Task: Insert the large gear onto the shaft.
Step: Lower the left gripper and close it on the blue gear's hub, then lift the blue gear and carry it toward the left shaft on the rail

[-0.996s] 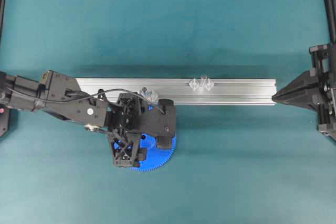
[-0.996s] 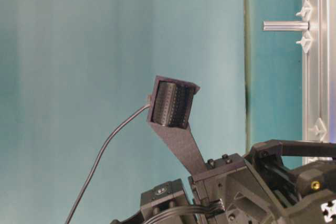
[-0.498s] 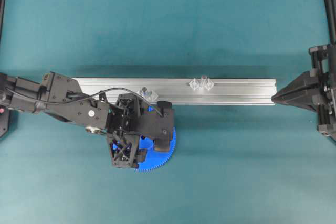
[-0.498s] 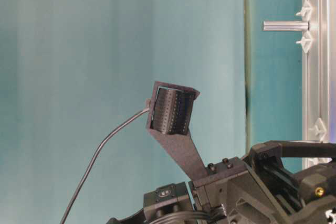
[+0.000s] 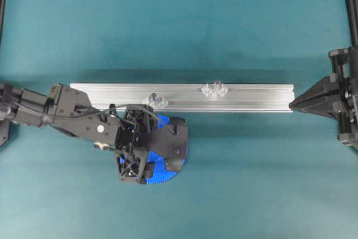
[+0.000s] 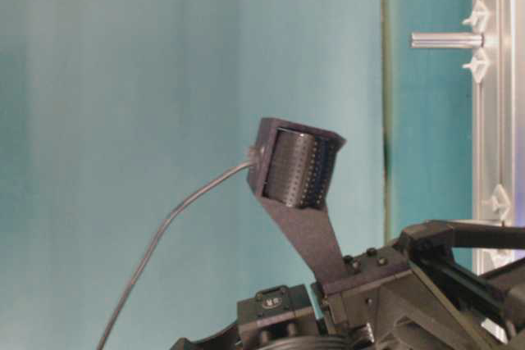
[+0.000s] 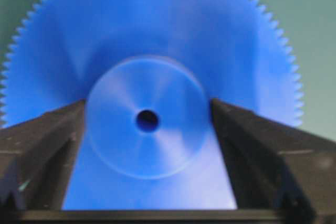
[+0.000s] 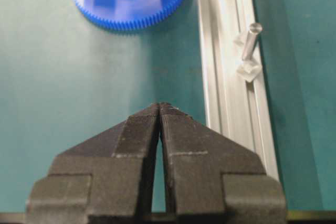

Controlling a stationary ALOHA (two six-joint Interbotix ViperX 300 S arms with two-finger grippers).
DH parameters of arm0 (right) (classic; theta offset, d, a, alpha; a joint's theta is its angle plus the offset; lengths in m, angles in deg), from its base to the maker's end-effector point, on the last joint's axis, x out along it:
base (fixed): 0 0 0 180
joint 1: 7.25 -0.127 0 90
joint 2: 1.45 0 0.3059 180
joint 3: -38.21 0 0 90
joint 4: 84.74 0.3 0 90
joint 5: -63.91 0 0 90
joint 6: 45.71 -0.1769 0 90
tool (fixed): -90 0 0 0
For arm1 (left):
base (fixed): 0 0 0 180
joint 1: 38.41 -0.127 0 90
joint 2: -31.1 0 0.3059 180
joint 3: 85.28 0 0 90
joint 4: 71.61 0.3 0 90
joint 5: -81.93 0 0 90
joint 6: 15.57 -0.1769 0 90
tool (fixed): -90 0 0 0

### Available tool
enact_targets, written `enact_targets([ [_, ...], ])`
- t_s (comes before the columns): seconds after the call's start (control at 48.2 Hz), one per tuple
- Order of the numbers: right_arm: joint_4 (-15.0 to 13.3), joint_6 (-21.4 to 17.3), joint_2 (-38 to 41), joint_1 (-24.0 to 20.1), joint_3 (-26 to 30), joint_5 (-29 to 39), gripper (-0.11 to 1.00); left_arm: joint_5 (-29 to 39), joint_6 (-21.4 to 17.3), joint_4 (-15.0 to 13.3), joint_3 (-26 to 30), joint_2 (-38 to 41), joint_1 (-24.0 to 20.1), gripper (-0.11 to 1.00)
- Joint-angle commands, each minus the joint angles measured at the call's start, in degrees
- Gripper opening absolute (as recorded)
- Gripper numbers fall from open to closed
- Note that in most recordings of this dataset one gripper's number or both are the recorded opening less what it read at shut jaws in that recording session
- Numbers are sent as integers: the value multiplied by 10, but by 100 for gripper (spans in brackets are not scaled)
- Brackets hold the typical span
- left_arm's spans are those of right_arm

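The large gear (image 5: pixel 169 173), a bright-blue toothed disc, lies flat on the teal table just in front of the rail. My left gripper (image 5: pixel 177 145) hangs over it and hides most of it. In the left wrist view the gripper (image 7: pixel 147 103) is open, with one finger (image 7: pixel 47 150) on each side of the raised hub (image 7: pixel 147 121) and not clamping it. The shaft (image 5: pixel 216 85) stands on the aluminium rail (image 5: pixel 257 98) to the right of the gear, its clear pieces at the base; it also shows as shaft (image 8: pixel 251 40) and shaft (image 6: pixel 447 39). My right gripper (image 5: pixel 292 104) is shut and empty at the rail's right end.
A second, similar pin (image 5: pixel 154 99) stands on the rail right behind the left gripper. The rail runs left to right across the table's middle. Black frame posts (image 5: pixel 351 4) stand at the table's corners. The left wrist camera (image 6: pixel 299 168) shows in the table-level view.
The left arm has pulled slightly towards the near side and lowered over the gear; in the table-level view its wrist camera has moved towards the table. The jaws stay open. The right arm has not moved.
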State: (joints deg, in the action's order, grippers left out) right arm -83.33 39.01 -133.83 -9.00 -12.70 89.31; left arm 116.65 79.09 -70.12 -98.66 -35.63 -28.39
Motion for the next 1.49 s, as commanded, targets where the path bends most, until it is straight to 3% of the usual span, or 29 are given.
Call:
enact_targets([
  [0.0,1,-4,1,-2,4,-10,11,8,0,-3,4,-3,13,91],
  [0.332,1,-4,-3,-3,2,-11,11,4,3,-3,7,3,12,90],
  [0.54,1,-5,-4,-4,1,-11,11,4,-2,-3,8,-3,13,78],
  [0.81,1,-5,-4,-3,-1,-11,11,4,-20,-3,10,-30,12,78],
  [1.266,1,-5,-16,-4,-2,-11,11,8,-30,2,75,-52,11,78],
  [1.474,1,-5,-24,-4,-6,-11,11,11,-76,2,98,-66,-6,78],
])
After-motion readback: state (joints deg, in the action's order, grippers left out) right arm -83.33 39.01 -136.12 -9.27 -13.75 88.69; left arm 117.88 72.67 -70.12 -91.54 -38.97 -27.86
